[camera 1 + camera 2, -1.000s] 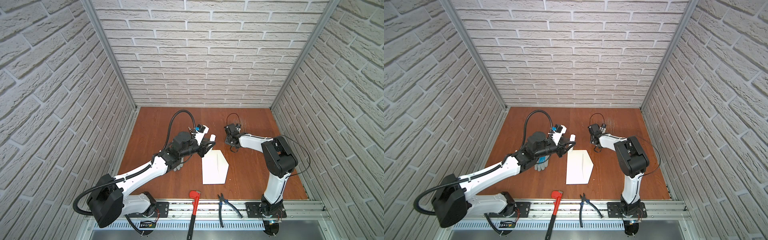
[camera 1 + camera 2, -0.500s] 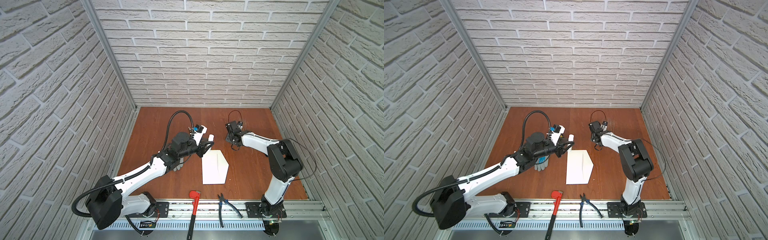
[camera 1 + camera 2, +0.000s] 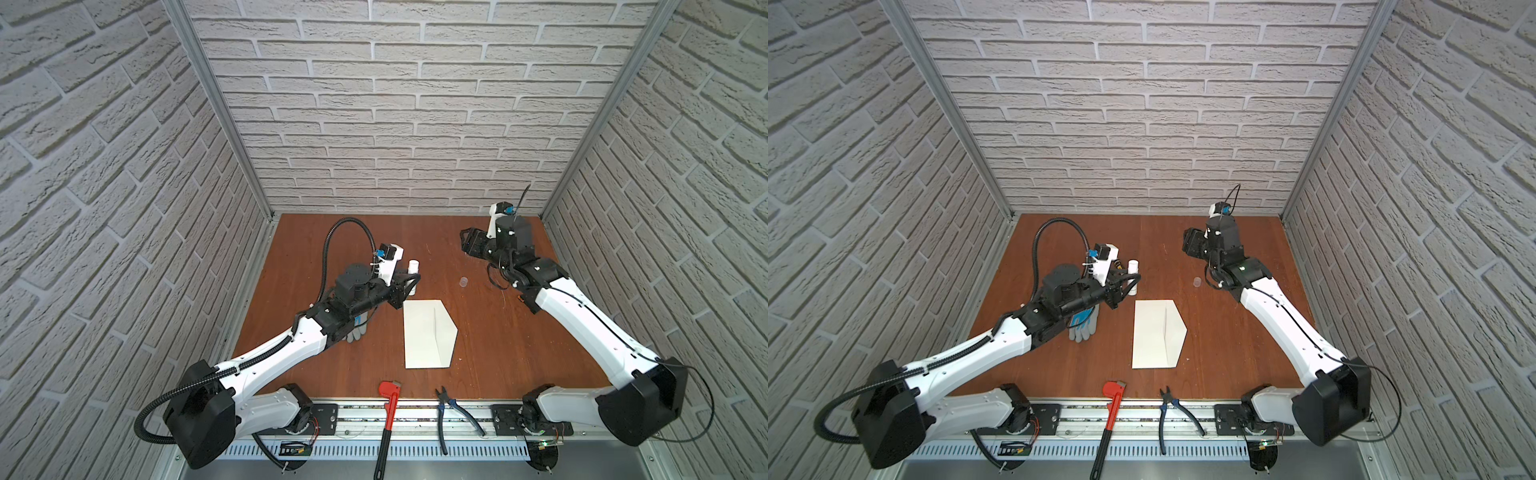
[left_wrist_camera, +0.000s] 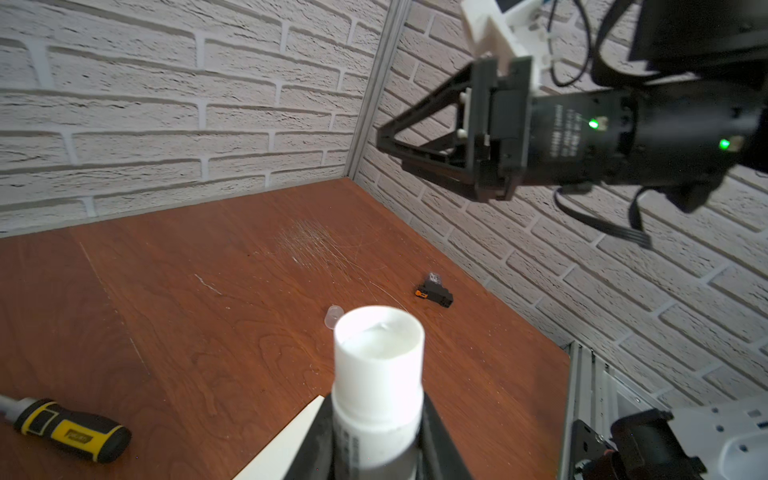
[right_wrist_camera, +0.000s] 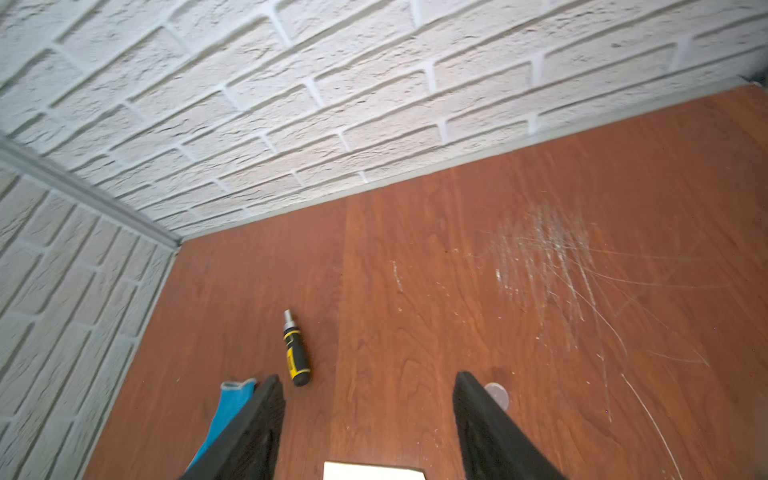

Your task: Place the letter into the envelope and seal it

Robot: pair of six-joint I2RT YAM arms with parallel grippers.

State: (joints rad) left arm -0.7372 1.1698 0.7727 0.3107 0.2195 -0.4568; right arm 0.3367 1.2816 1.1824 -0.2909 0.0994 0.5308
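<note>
The cream-white envelope (image 3: 426, 332) (image 3: 1156, 332) lies flat mid-table, its pointed flap spread open to the right. Its edge shows in the wrist views (image 4: 291, 440) (image 5: 374, 471). The letter is out of view. My left gripper (image 3: 411, 282) (image 3: 1131, 282) (image 4: 376, 415) hovers just behind the envelope's far left corner, shut on a white uncapped glue stick (image 3: 413, 266) (image 4: 378, 374). A small clear cap (image 3: 464, 282) (image 3: 1197, 282) (image 4: 333, 316) lies on the table right of it. My right gripper (image 3: 467, 243) (image 3: 1187, 245) (image 5: 368, 378) hangs open and empty above the back right.
A grey glove with a blue cuff (image 3: 1084, 328) (image 5: 232, 403) lies under the left arm. A yellow-black screwdriver (image 4: 70, 430) (image 5: 296, 353) lies beyond it. A red pipe wrench (image 3: 388, 411) and pliers (image 3: 451, 409) rest at the front rail. A small black part (image 4: 434, 291) sits near the right wall.
My right gripper has opened and its arm has swung out to the right and risen. The clear cap now lies bare on the table. The left arm has barely moved.
</note>
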